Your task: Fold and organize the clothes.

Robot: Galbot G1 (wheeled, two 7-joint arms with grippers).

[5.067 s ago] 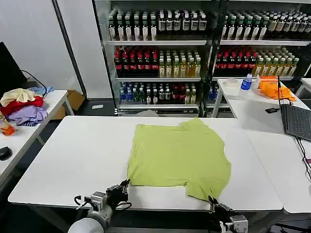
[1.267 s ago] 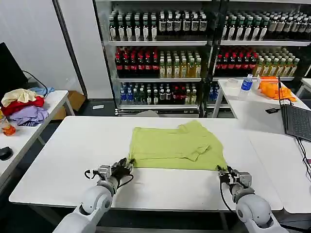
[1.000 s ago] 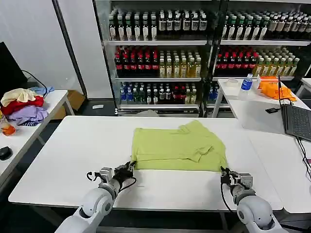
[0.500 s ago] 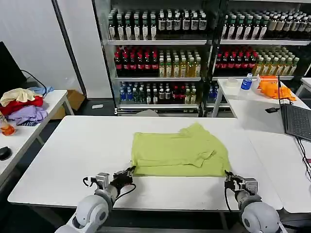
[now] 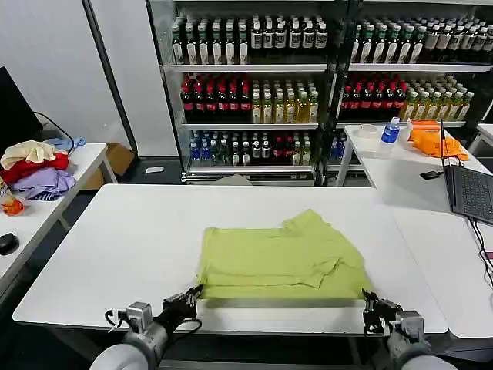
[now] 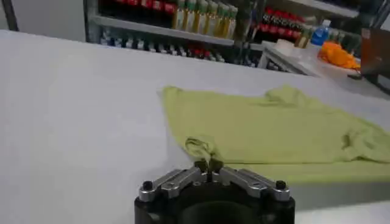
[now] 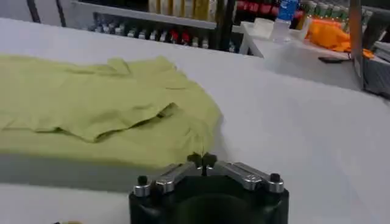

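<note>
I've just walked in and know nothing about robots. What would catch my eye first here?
The lime T-shirt, folded over on itself in the middle of the white table. At its near edge, the left hand and right hand each pinch a corner with fingers shut. Behind stand shelves of bottles, and an orange cloth lies on the side table to the right.

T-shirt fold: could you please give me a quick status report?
Left gripper shut on T-shirt near-left corner. Right gripper shut on near-right corner. T-shirt folded in half on white table, near edge lifted. Nothing in the way.
</note>
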